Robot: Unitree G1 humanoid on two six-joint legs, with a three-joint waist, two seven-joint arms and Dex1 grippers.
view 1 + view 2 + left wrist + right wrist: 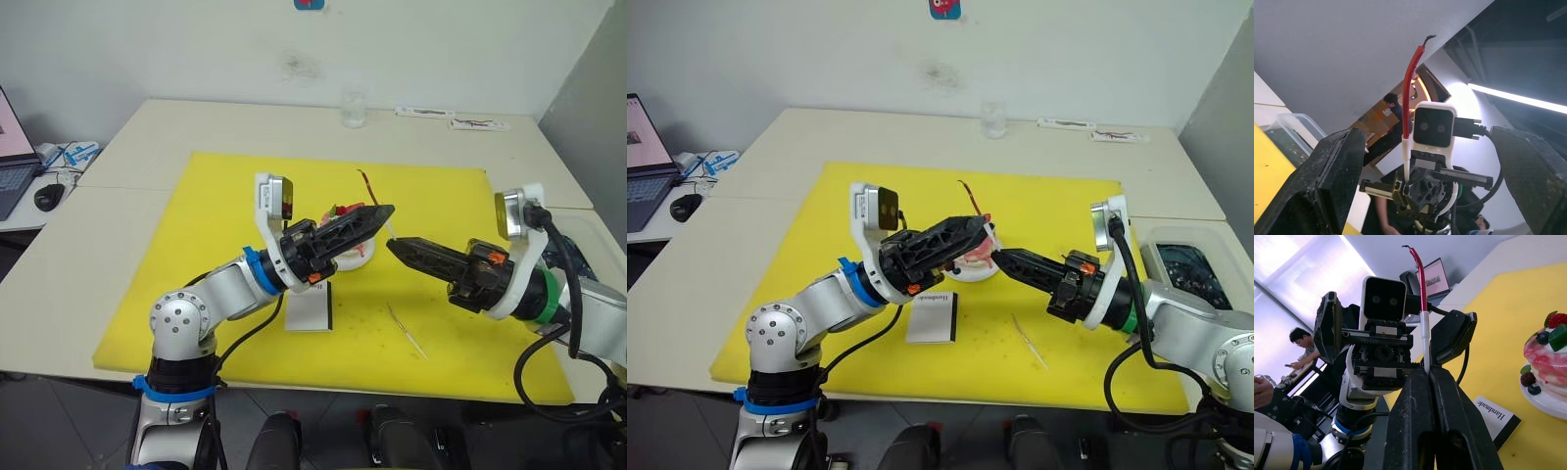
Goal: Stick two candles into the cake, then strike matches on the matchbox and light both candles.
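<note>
My right gripper [392, 245] is shut on the pale lower end of a thin red candle [367, 191], which stands nearly upright with its dark wick on top [1420, 279]. My left gripper [382, 212] is open, its fingers [1327, 181] spread wide, and it points at the right gripper from just above the cake. The pink-and-white cake [1547, 360] sits on its white plate [364, 257], mostly hidden behind the left gripper. The white matchbox [309, 313] lies flat on the mat under the left forearm. Another thin pale stick [407, 331] lies on the mat, closer to the front edge than my right gripper.
A yellow mat [225, 196] covers the table's middle. A clear glass [354, 108] and two white strips [426, 113] stand at the back edge. A laptop [10, 157] and mouse [47, 196] sit far left. A clear bin [1185, 264] is at the right. A seated person [1303, 347] is in the background.
</note>
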